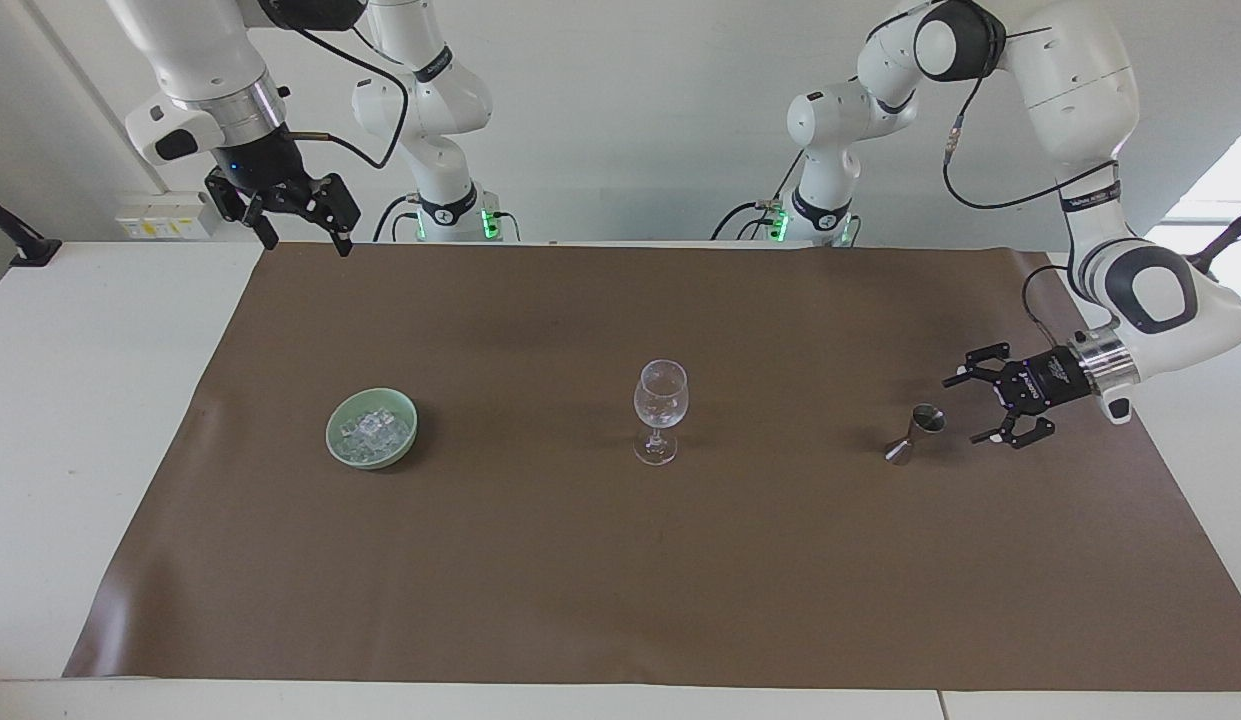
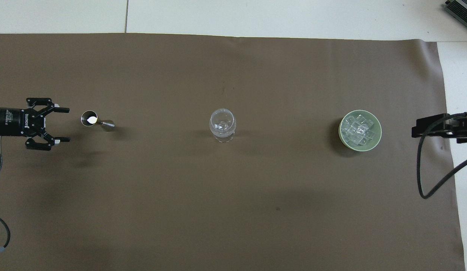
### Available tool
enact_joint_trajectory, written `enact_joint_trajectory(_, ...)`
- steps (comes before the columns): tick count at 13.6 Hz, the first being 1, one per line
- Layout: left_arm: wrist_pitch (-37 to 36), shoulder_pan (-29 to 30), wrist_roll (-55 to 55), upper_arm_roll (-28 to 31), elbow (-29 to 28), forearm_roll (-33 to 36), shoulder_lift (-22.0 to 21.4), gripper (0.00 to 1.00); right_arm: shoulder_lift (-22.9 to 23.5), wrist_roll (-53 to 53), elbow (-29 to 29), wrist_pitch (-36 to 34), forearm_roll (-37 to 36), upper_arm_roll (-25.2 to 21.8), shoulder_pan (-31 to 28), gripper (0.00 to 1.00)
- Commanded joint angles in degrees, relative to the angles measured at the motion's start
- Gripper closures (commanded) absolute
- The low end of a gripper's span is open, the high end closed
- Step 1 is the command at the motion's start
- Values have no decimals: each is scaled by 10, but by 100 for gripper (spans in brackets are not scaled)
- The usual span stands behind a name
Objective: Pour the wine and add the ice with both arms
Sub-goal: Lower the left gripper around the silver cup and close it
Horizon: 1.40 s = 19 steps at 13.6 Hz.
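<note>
On the brown-covered white counter (image 1: 100, 420) we see whitish ice cubes (image 1: 373, 431) heaped in a pale green bowl (image 1: 372, 428), our left gripper (image 1: 968, 408) gaping beside a small steel jigger (image 1: 914, 433), and our right gripper (image 1: 305, 238) waiting open above the mat's corner.

A: What occupies the centre of the frame?
B: A clear wine glass (image 1: 660, 424), upright on the brown mat (image 1: 620, 580). At centre left, a green bowl (image 1: 372, 428) holds the ice (image 1: 376, 430); at centre right stands a small metal jigger (image 1: 914, 433).

A: And the grippers?
B: The left gripper (image 1: 976, 410), at right of frame, slants downward just beside the jigger, fingers spread, not touching it. The right gripper (image 1: 298, 240), upper left, hangs over the mat's upper edge, fingers apart, holding nothing
</note>
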Motion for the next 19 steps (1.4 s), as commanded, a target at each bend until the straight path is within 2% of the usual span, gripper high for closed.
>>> enact_joint_trajectory(1,42,-5,37,-3,-67,-30,-39,0,-2,-11,-1,-8,-2,-1,0,0)
enact_joint_trajectory(4,49,-10,73,-3,-68,-60,-30,0,-2,-11,-1,-8,-2,-2,0,0)
enact_joint_trajectory(7,46,-4,119,-4,-71,-105,1,0,-2,-11,0,-8,-2,-2,0,0)
enact_joint_trajectory(9,39,-4,126,-4,-72,-131,8,0,-2,-11,-1,-8,-2,-2,0,0)
enact_joint_trajectory(12,16,6,166,-4,-70,-170,30,0,-2,-11,-1,-8,-2,-2,0,0)
enact_joint_trajectory(16,-15,10,229,-4,-70,-188,45,0,-2,-11,-1,-8,-2,-2,0,0)
enact_joint_trajectory(19,-50,16,239,-5,-68,-224,66,0,-2,-11,-1,-8,-2,-2,0,0)
